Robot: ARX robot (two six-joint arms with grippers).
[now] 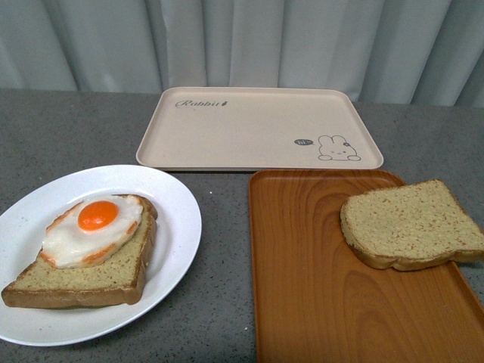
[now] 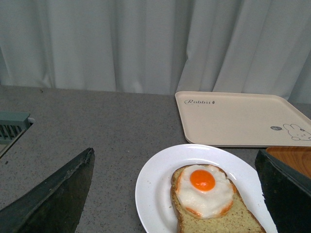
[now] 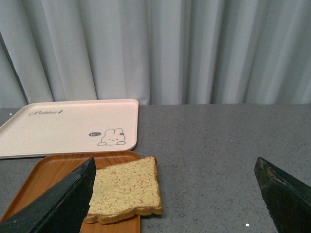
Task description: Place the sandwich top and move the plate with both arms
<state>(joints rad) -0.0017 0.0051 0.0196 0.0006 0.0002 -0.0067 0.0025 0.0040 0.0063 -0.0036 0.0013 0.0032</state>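
The sandwich top point(image 1: 412, 224), a plain tan speckled slice, lies on the right edge of the orange wood-grain tray point(image 1: 318, 287); it also shows in the right wrist view point(image 3: 125, 189). The white plate point(image 1: 178, 208) at the front left holds a bread slice with a fried egg point(image 1: 92, 229); the plate point(image 2: 155, 184) and egg point(image 2: 203, 189) also show in the left wrist view. My left gripper point(image 2: 177, 204) is open high up on the near side of the plate. My right gripper point(image 3: 177, 204) is open high up on the near side of the sandwich top, which shows by one finger. Neither arm shows in the front view.
A beige rabbit tray point(image 1: 257, 128) lies at the back middle of the grey table point(image 1: 68, 128), touching the orange tray's far edge. A pale curtain point(image 1: 242, 38) hangs behind. A vent grille point(image 2: 12, 127) sits at the table's side in the left wrist view.
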